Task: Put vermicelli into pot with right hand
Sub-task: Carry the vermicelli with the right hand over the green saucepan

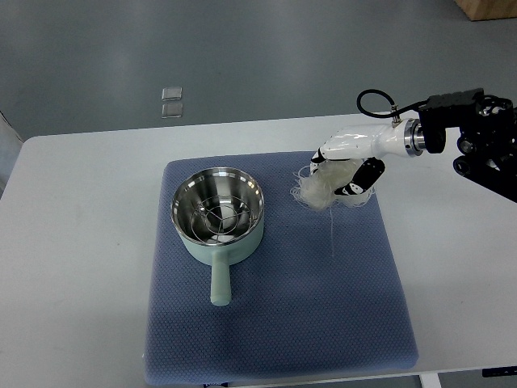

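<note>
The fingers (355, 179) of the right hand (346, 166) are curled down over the vermicelli (317, 190), closed around the upper part of the pale tangle while loose loops spill out toward nine o'clock and one thin strand (333, 234) trails down toward six o'clock over the mat. The bundle looks only partly gathered, so the grasp should stay firm during the lift, and the lift should go high enough for the hanging strand to clear the rim. The pot (218, 212) stands at nine o'clock from the hand, near but apart, open and upright, with a wire rack showing inside and its handle (220, 283) pointing to six o'clock; a release centred over the bowl would keep stray loops from draping over the edge. The pot rests on a blue quilted mat (275, 323) laid on the white worktop (73, 242). Beyond it lies grey floor (242, 48), with two small clear squares (171, 102) at ten o'clock. The left arm is out of view.
</note>
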`<control>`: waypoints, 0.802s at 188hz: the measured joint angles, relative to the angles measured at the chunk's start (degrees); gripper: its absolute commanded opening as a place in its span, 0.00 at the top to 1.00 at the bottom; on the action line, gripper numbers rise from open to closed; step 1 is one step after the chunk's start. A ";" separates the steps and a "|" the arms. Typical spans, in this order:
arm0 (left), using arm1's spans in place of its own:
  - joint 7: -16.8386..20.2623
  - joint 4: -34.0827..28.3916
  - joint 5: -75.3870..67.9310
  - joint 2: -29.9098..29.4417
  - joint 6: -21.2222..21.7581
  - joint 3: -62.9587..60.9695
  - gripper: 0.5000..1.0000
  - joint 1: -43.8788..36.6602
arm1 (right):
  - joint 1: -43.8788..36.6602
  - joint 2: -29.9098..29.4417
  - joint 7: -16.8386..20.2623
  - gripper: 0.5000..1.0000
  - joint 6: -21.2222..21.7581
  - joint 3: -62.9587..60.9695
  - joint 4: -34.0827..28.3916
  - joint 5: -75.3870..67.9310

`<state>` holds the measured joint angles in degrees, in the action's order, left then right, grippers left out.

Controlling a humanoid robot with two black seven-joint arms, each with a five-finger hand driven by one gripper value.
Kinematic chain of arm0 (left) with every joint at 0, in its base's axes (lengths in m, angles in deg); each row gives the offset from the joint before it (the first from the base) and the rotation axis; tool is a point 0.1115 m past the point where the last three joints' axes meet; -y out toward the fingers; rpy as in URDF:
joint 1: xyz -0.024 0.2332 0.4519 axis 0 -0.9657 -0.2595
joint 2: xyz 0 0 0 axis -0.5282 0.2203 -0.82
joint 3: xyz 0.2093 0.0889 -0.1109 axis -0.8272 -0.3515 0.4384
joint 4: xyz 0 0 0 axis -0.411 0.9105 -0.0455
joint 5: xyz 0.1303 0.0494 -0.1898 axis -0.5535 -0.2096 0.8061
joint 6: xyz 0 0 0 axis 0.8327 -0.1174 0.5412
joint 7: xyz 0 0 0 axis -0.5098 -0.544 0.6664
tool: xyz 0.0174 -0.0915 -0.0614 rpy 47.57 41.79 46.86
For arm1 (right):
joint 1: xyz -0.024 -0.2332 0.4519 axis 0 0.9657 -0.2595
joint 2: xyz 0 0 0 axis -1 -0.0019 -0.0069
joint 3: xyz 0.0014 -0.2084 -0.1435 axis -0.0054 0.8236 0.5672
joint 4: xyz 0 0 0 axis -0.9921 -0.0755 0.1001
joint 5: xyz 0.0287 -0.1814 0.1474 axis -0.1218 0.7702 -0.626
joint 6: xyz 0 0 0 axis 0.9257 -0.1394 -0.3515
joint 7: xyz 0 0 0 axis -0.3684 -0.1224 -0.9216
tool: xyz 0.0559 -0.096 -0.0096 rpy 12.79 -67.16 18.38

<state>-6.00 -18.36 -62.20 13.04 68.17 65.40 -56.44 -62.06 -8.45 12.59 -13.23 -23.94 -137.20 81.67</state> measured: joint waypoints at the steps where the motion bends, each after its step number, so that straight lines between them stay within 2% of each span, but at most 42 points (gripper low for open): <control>1: 0.00 0.00 0.00 0.00 0.00 0.00 0.00 0.00 | -0.12 0.01 0.00 0.99 0.03 -0.02 0.00 -0.03; 59: 0.00 0.00 0.00 0.00 0.00 -0.06 0.00 0.00 | -9.58 -2.10 -0.01 0.98 1.01 -0.37 -0.04 -0.98; 95: 0.00 -0.01 0.00 0.00 0.00 -0.09 0.00 0.00 | -14.49 -9.14 0.34 0.95 2.64 -0.33 0.02 -0.99; 151: 0.00 -0.05 0.00 0.00 0.00 -0.09 0.00 0.00 | -14.58 -23.08 0.72 0.94 3.51 0.09 2.57 -0.72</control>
<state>-6.00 -18.41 -62.20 13.04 68.18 65.30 -56.44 -76.64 -31.53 13.32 -9.71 -23.85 -134.63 80.95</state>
